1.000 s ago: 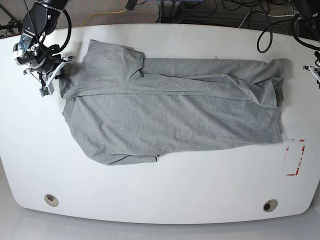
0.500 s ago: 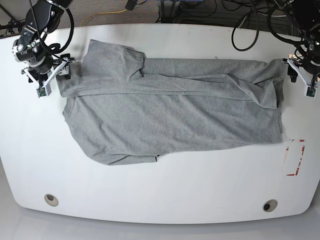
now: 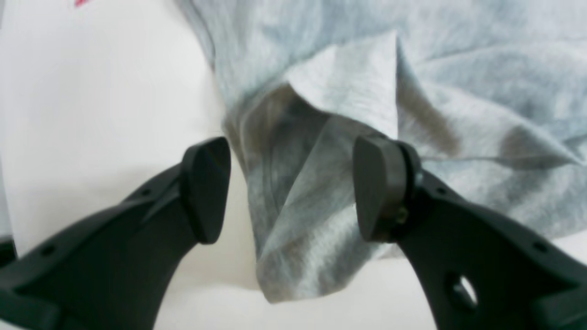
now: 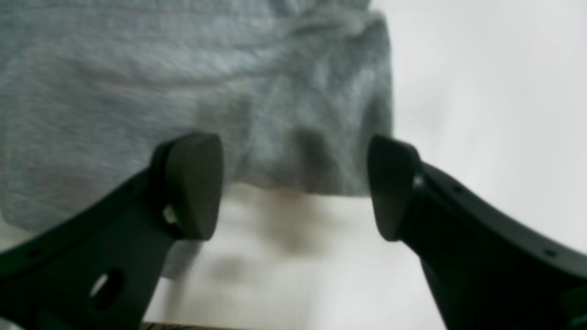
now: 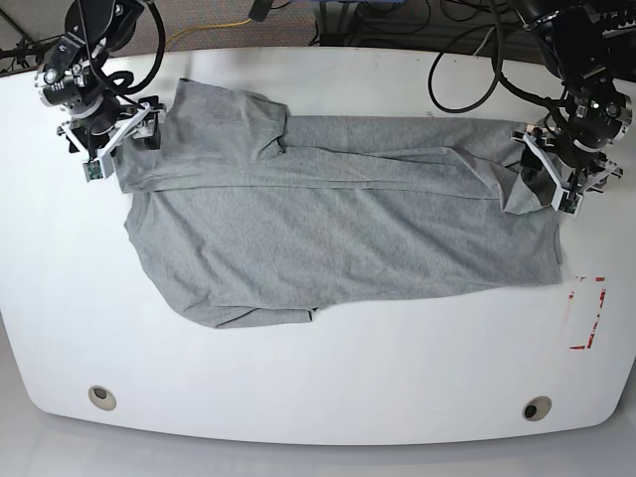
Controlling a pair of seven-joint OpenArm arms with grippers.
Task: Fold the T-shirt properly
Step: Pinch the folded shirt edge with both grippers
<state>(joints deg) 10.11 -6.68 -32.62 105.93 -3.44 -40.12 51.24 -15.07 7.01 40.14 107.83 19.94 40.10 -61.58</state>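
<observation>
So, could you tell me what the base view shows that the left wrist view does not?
Only the base view shows the whole T-shirt spread on the white table, the red mark in full, and the right gripper at the opposite end. Only the left wrist view shows the left gripper with its jaws apart above the cloth. Both show grey fabric and bare tabletop.
</observation>
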